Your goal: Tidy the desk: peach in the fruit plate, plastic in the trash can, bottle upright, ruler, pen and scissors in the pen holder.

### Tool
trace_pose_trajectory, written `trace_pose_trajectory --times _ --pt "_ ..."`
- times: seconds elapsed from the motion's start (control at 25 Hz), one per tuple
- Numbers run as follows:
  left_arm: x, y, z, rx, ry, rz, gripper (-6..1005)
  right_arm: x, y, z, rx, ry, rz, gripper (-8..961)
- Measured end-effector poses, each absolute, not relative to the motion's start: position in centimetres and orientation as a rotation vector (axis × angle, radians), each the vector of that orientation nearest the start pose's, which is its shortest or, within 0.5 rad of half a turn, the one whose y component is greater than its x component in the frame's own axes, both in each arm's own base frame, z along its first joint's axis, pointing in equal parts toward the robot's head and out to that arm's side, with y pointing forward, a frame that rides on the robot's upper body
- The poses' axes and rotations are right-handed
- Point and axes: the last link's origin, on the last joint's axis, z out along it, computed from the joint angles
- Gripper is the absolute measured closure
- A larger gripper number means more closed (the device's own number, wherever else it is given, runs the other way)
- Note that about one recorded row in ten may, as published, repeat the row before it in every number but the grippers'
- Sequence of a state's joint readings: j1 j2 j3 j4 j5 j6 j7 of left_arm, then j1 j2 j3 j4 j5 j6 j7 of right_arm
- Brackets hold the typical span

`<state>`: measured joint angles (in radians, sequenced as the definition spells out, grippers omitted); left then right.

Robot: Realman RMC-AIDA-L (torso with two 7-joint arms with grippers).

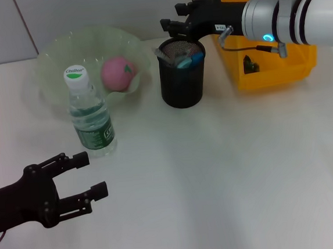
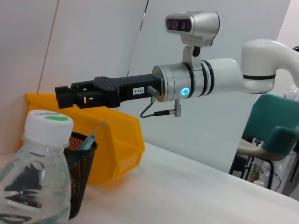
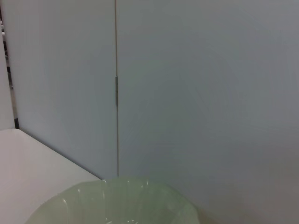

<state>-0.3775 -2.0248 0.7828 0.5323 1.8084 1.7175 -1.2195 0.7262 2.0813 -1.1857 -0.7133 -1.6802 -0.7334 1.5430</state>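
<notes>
While the right claw (image 1: 172, 20) hovers just above the pen holder (image 1: 181, 79), its fingers are slightly parted. Left claw (image 1: 89, 176) waits spread apart near the upright bottle (image 1: 89, 115); the peach (image 1: 118, 74) sits in the fruit plate (image 1: 50, 59).

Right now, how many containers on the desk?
3: fruit plate holding the peach at back left, pen holder mid-back, yellow bin behind right. None seem hidden.

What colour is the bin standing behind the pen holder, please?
Yellow; the bin shows best in the left wrist view, behind the black mesh pen holder.
</notes>
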Motion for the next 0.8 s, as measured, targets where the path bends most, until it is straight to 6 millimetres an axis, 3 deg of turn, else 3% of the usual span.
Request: trace_pose_trajectory --times 0.12,0.44,0.56,0.8 --pt "-29.0 27.1 0.6 -2.718 -0.617 -0.947 159 17.6 45.1 -1.6 -2.342 0.488 0.482 543" --pt "-29.0 27.1 0.6 -2.718 -0.617 -0.954 159 17.7 43.5 0.8 -2.37 0.539 0.637 366" --pt "-29.0 27.1 0.7 -2.718 -0.634 -0.959 159 18.0 41.6 2.5 -2.418 0.534 0.732 321" --pt "-28.8 27.2 1.3 -2.734 -0.647 -0.965 159 19.3 36.8 5.1 -2.621 0.487 0.81 136"
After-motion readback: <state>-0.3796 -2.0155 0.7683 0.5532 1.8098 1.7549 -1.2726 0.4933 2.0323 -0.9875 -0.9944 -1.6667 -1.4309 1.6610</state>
